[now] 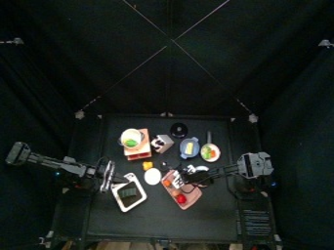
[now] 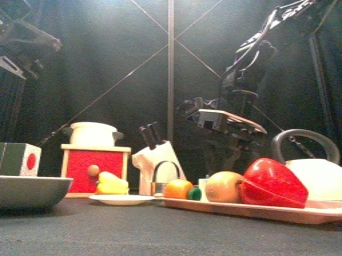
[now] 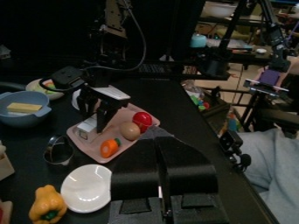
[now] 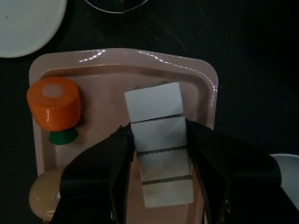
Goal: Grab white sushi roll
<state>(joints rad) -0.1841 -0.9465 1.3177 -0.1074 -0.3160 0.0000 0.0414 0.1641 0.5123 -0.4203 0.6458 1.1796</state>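
The white sushi roll [image 4: 155, 101] is a strip of several white pieces lying lengthwise on the pink tray [image 4: 117, 66]. My right gripper [image 4: 158, 131] is down over the tray with its jaws pressed against both sides of the roll. The roll is not lifted. The right gripper also shows in the top view [image 1: 196, 174] and in the left wrist view [image 3: 103, 122]. My left gripper [image 3: 162, 171] is shut and empty, resting at the table's left [image 1: 115, 176].
The tray also holds an orange piece [image 4: 52, 101], an onion [image 4: 41, 194] and a red pepper [image 2: 274, 183]. Nearby are a white plate [image 3: 84, 186], a blue bowl [image 3: 24, 109], a yellow pepper [image 3: 47, 203], a knife block [image 2: 154, 160] and a red stove [image 2: 94, 160].
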